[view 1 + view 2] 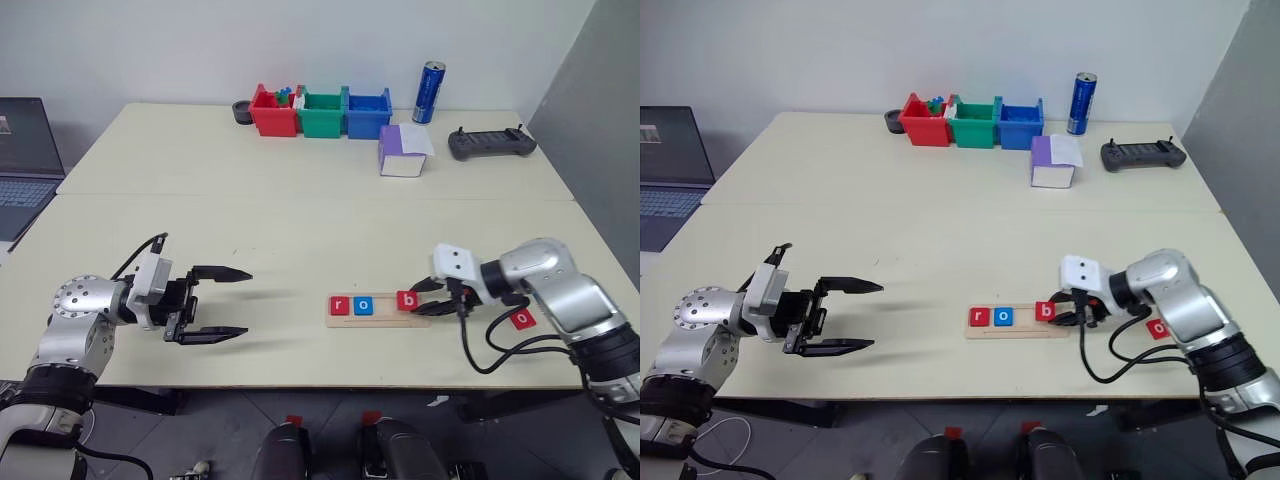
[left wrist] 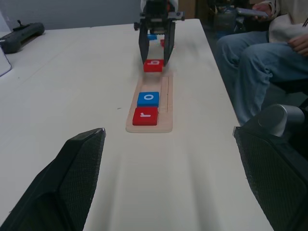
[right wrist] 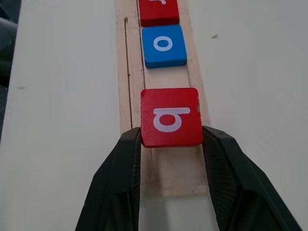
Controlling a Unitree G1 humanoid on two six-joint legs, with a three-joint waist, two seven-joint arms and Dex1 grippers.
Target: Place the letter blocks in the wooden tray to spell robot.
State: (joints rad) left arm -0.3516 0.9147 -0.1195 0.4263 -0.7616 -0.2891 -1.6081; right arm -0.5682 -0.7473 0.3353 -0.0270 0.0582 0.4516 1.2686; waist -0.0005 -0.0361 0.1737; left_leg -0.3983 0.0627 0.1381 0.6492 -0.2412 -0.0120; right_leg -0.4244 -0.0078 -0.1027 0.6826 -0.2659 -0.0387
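The wooden tray [image 1: 383,321] lies near the table's front edge. A red r block [image 1: 339,306] and a blue o block [image 1: 363,306] sit side by side at its left end. My right gripper [image 1: 420,300] is shut on a red b block [image 3: 171,117], one finger on each side. The b block is over the tray, a small gap past the blue o; I cannot tell whether it rests in the tray. A red o block [image 1: 523,319] lies on the table under my right forearm. My left gripper [image 1: 222,304] hangs open and empty, well left of the tray.
At the back stand a red bin [image 1: 272,112], a green bin [image 1: 322,114], a blue bin [image 1: 368,114], a blue can [image 1: 430,92], a purple-and-white box [image 1: 402,152] and a black controller [image 1: 491,144]. A laptop [image 1: 25,160] sits at the far left. A seated person's legs [image 2: 255,62] are beside the table.
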